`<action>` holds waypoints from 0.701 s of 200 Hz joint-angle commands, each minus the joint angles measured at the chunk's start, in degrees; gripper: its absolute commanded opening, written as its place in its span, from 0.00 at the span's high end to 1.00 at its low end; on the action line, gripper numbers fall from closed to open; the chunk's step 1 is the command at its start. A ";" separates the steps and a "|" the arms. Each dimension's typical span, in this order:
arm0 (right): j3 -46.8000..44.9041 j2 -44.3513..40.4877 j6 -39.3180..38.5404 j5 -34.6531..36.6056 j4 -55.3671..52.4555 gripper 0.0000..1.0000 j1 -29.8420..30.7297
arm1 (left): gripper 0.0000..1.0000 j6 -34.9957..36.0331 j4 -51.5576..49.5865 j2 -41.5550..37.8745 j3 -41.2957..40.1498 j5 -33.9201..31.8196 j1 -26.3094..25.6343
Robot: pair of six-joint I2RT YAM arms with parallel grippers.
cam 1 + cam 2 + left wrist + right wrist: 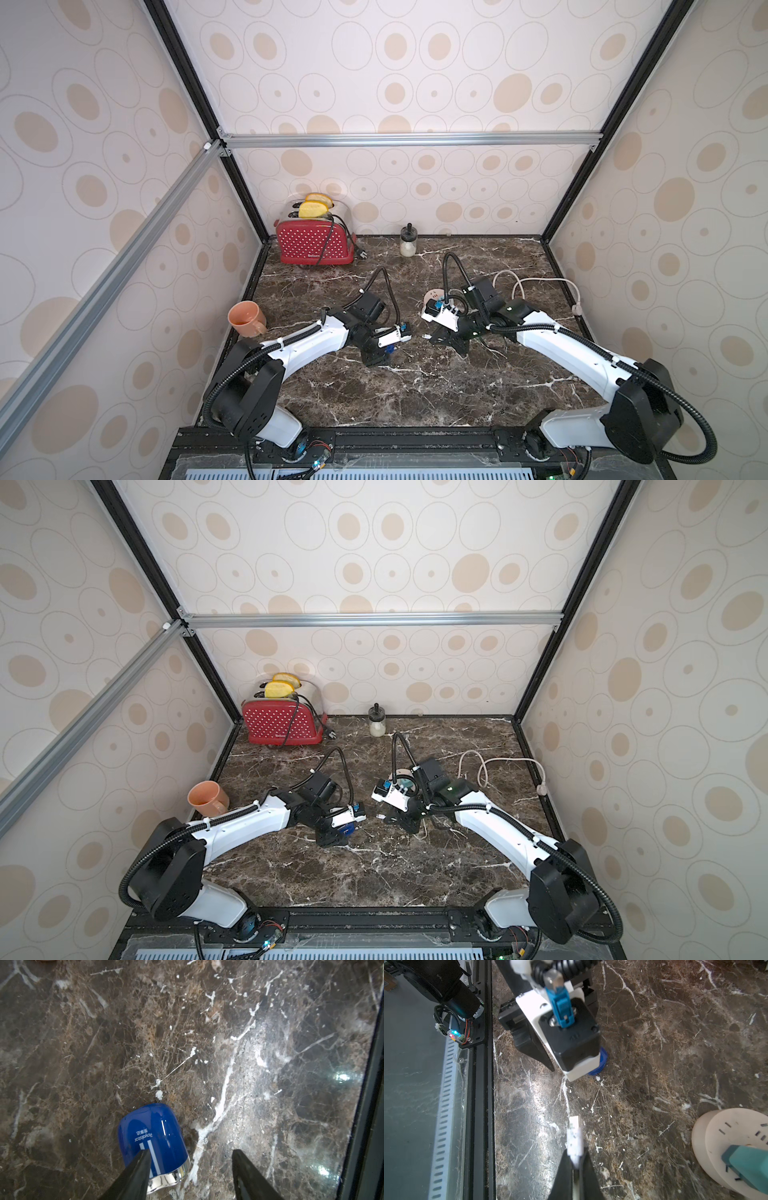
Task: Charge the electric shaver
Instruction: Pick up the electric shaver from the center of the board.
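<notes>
The electric shaver is glossy dark blue with white stripes and a chrome end, and it lies on the marble. My left gripper hovers open over it. One finger overlaps its striped face and the other stands apart over bare marble. In both top views only a blue sliver of the shaver shows under the left gripper. My right gripper is shut on a white cable plug, held well above the marble and pointing toward the shaver. In a top view the plug sticks out of the right gripper.
A round pink power strip carries a teal adapter, and its white cord loops at the right. A red toaster, a small jar and an orange mug stand at the back and left. The black front rail lies close.
</notes>
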 commanded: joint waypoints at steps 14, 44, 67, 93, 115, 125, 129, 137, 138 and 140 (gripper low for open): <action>2.05 1.38 -0.78 -0.93 -3.40 1.00 -1.45 | 0.36 -0.07 0.00 1.13 0.74 -4.38 -0.83; 1.97 1.23 -0.70 -0.93 -3.81 1.00 -2.47 | 0.35 1.03 -2.06 2.26 0.83 -6.58 -0.88; 2.03 1.13 -0.75 -1.24 -3.69 1.00 -3.02 | 0.35 -1.28 0.16 3.10 1.33 -7.01 -0.89; 2.28 1.30 -0.78 -1.72 -3.66 1.00 -3.33 | 0.35 -3.45 0.09 5.61 3.64 -8.15 -0.89; 2.40 1.24 -0.78 -1.91 -3.88 1.00 -3.49 | 0.34 -4.80 -0.91 7.21 5.00 -8.41 -0.89; 2.31 1.06 -0.87 -1.99 -3.87 1.00 -3.67 | 0.34 -5.21 -0.51 6.68 4.84 -8.05 -0.89; 2.25 1.04 -0.83 -2.06 -3.89 1.00 -3.68 | 0.34 -5.13 -0.24 6.25 4.73 -8.11 -0.89; 2.09 0.92 -0.87 -2.14 -3.76 1.00 -3.69 | 0.34 -4.77 0.04 5.31 4.49 -8.20 -0.89; 2.07 0.89 -0.92 -2.15 -3.78 1.00 -3.73 | 0.34 -4.71 0.06 5.21 4.46 -8.25 -0.89; 2.05 0.87 -0.99 -2.21 -3.76 1.00 -3.82 | 0.34 -4.55 0.13 4.91 4.44 -8.28 -0.89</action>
